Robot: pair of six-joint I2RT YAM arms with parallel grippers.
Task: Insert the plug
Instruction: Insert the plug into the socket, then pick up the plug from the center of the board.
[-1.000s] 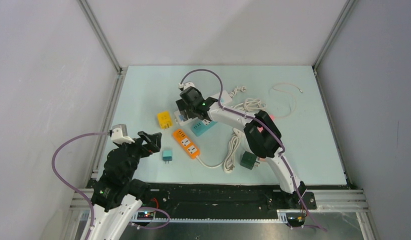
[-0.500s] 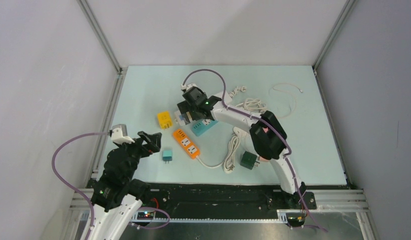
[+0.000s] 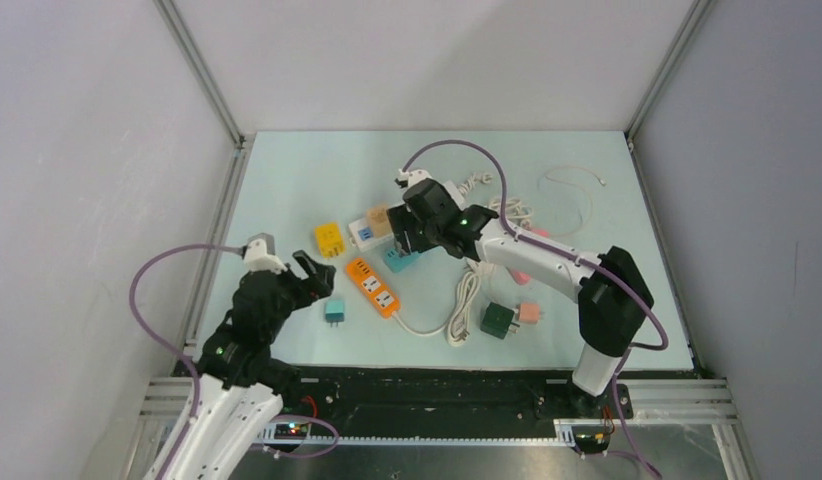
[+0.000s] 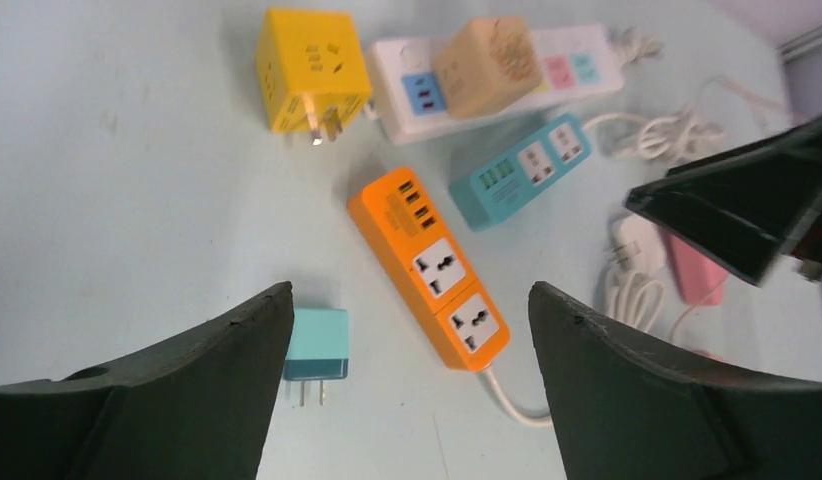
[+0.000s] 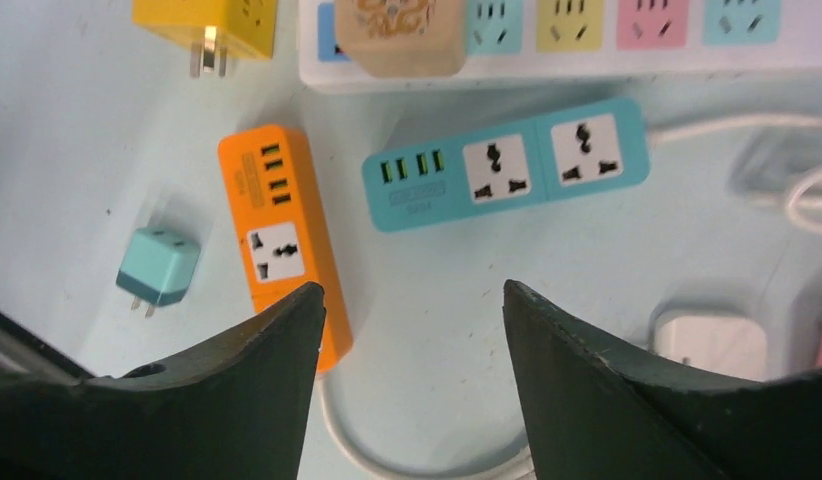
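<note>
A small teal plug [image 3: 334, 310] lies flat on the table with its two prongs toward the near edge, also seen in the left wrist view [image 4: 315, 345]. My left gripper [image 4: 409, 295] hovers open near it and the orange power strip [image 4: 432, 265], holding nothing. A tan plug [image 3: 379, 216] sits in the white power strip [image 5: 587, 30]. My right gripper [image 5: 409, 288] is open and empty above the teal power strip [image 5: 507, 165].
A yellow cube adapter [image 3: 329, 238] lies left of the white strip. A dark green plug [image 3: 498, 320], a pink plug [image 3: 529, 312] and coiled white cables [image 3: 467, 300] lie to the right. Thin white cord [image 3: 572, 195] rests at the back right.
My right gripper has drawn back to the right off the white strip, leaving the tan plug in it. My left gripper has come down a little.
</note>
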